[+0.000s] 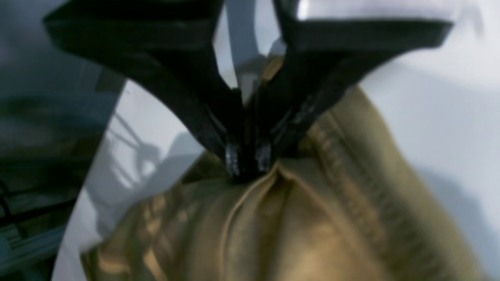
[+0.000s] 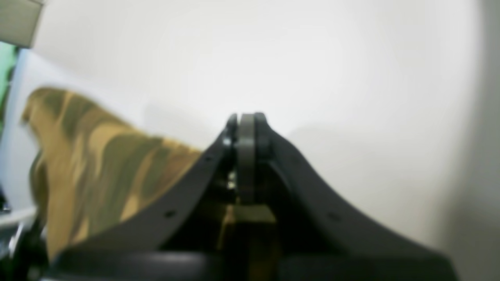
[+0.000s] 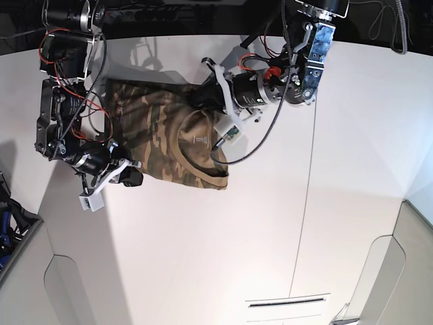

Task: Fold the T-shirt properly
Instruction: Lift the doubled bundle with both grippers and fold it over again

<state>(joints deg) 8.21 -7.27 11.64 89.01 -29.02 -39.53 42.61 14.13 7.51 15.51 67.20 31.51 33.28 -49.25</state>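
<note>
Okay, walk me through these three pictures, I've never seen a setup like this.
This is a robot with two arms, each ending in a gripper that pinches like a pair of fingers.

One picture looks down on the whole scene. There, the left arm is on the right side and the right arm on the left. The other two come from small cameras on the arms' wrists, so they show each gripper close up.

On the white table lies a camouflage shirt, bunched and creased, with both arms reaching over it. The left gripper is pinched on its cloth, which gathers into folds at the tips. The right gripper is shut at the shirt's edge; whether it has cloth between its tips, I can't tell.
</note>
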